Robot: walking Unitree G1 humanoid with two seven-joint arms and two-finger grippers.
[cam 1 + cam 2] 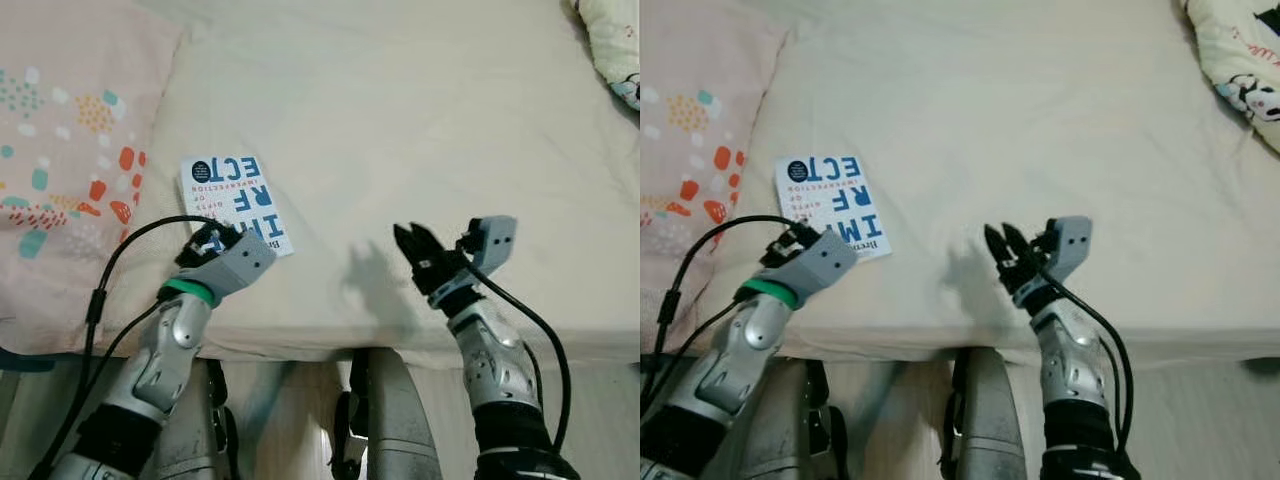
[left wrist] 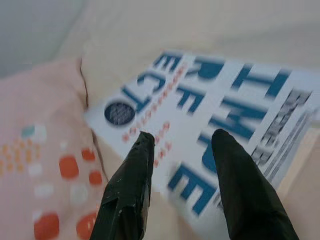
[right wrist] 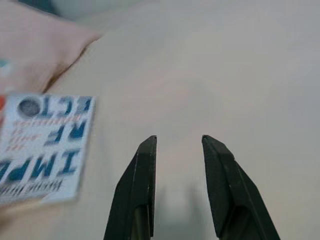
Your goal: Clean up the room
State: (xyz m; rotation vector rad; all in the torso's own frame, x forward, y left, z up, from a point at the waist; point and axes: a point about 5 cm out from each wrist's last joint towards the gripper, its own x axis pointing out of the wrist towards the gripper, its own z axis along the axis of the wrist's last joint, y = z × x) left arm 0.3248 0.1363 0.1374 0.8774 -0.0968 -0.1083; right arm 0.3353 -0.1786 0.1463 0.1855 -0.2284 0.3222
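Observation:
A white book point(image 1: 232, 199) with big blue letters lies flat on the cream bed sheet point(image 1: 400, 120), close to the bed's front edge on the left. My left gripper point(image 2: 181, 141) hovers open just above the book's near end, its two black fingers point(image 2: 131, 175) spread over the cover. Over bare sheet near the bed's front edge, right of the book, my right gripper point(image 1: 413, 240) is open and holds nothing. In the right wrist view the book point(image 3: 45, 145) lies off to one side of the right gripper point(image 3: 178, 139).
A pink pillow point(image 1: 70, 150) with coloured dots lies on the left, its edge a little way from the book's side. A patterned blanket point(image 1: 1240, 70) sits at the far right corner. The bed's front edge point(image 1: 400, 345) runs just before my legs.

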